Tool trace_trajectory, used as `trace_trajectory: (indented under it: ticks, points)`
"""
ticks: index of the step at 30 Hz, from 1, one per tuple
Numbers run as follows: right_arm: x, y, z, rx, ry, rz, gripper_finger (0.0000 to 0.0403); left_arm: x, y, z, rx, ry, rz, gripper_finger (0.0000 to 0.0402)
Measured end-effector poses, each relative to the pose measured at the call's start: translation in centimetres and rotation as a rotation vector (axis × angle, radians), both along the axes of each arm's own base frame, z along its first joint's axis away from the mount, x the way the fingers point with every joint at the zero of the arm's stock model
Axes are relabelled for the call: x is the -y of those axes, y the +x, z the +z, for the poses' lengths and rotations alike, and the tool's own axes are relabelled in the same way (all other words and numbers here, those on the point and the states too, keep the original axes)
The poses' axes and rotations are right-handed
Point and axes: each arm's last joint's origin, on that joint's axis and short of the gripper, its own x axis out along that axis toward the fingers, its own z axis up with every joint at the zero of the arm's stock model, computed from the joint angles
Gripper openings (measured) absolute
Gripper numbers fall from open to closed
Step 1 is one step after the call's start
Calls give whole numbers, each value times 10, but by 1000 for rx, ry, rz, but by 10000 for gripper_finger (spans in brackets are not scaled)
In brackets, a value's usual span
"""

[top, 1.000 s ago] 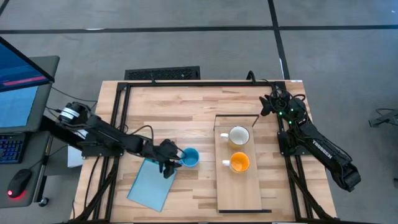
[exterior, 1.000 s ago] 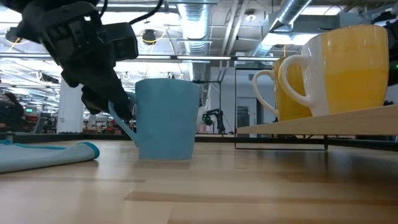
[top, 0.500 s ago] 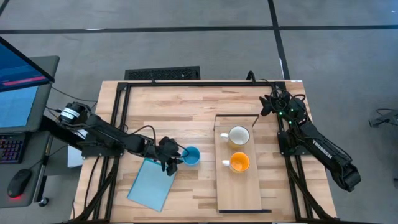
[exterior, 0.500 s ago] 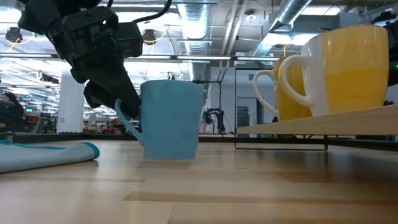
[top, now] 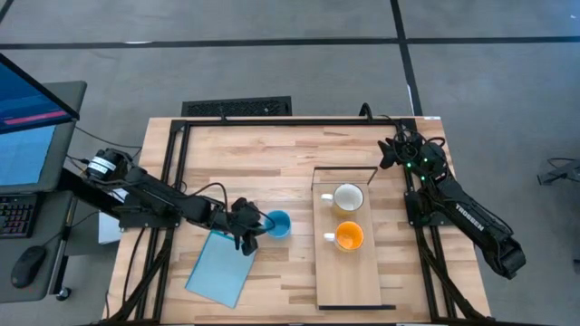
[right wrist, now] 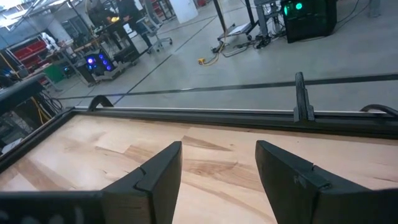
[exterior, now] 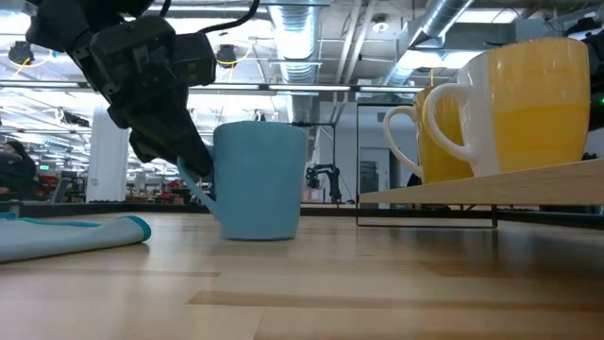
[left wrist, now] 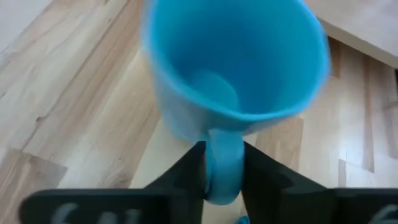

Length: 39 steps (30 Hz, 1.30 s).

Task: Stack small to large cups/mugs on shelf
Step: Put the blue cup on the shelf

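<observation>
Right, the light blue mug [top: 277, 225] sits on the tabletop [top: 272, 163] just left of the shelf [top: 349, 272], its handle pinched by my left gripper [left wrist: 222, 180]; the gripper hides most of that handle from above. The cream mug [top: 347, 196] and orange mug [top: 349, 236] stand on the shelf. My right gripper [right wrist: 217, 165] waits spread wide at the far right corner; its arm reads "TROSSEN".

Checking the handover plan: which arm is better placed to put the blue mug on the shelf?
Left. The left gripper is shut on the blue mug by its handle, beside the shelf; the right gripper waits open at the table's far corner.
</observation>
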Motion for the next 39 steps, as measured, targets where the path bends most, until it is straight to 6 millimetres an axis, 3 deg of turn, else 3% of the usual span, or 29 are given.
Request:
trace_trajectory:
  ticks: [4, 14, 28, 34, 39]
  points:
    - [0, 0, 0, 0, 0, 0, 226, 0, 0, 0, 3, 26, -20, 36]
    - [0, 0, 0, 0, 0, 0, 226, -1, 1, 0, 4, 21, -20, 51]
    - [0, 0, 0, 0, 0, 0, 226, 2, 8, 9, 105, -20, -20, 34]
    - [0, 0, 0, 0, 0, 0, 226, 8, 24, 37, 163, 50, -94, 34]
    - [0, 0, 0, -2, -2, 1, 226, 9, 30, 60, 61, 142, -135, 34]
